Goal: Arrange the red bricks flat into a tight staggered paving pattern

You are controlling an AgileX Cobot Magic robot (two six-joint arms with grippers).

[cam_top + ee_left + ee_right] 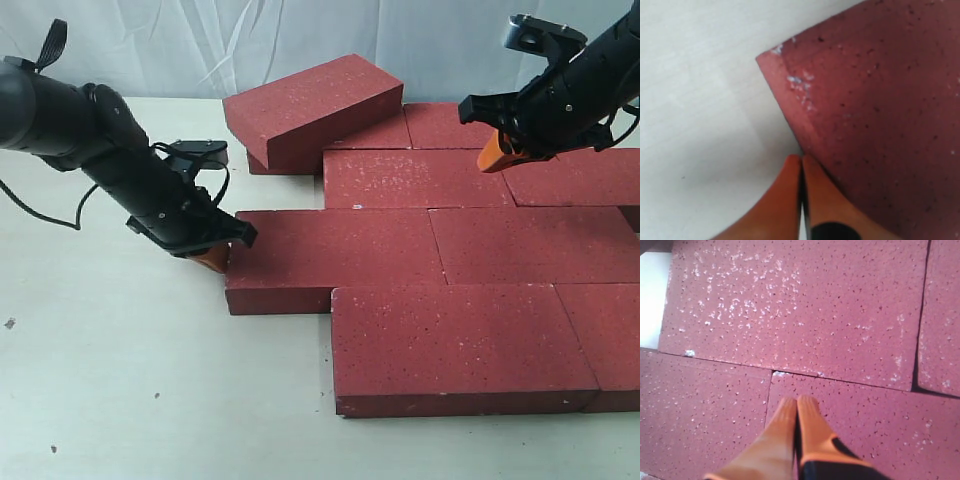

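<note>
So, front brick (455,345): lies flat nearest the table's (120,390) front edge, right of centre, with its long axis along that edge.
Middle-row brick (330,262): flat just behind the front brick and touching it, offset toward the table's left edge. Its long axis also runs left to right.
Left gripper (215,258): jaws fully shut and holding nothing. I see the orange fingertips (812,185) against that brick's left end, near its front corner.
Key relation: the middle-row brick lies straight to the right of my left jaws, lengthwise. I judge a push from here would slide it along its own axis toward the right edge.
Nearer arm: the left, plainly.
Right gripper (492,155): jaws shut and empty, tips over a joint among the laid red bricks (415,178) toward the back right.
Tilted brick (310,110): near the back edge, propped on a neighbour and not yet flat, roughly between both arms.
</note>
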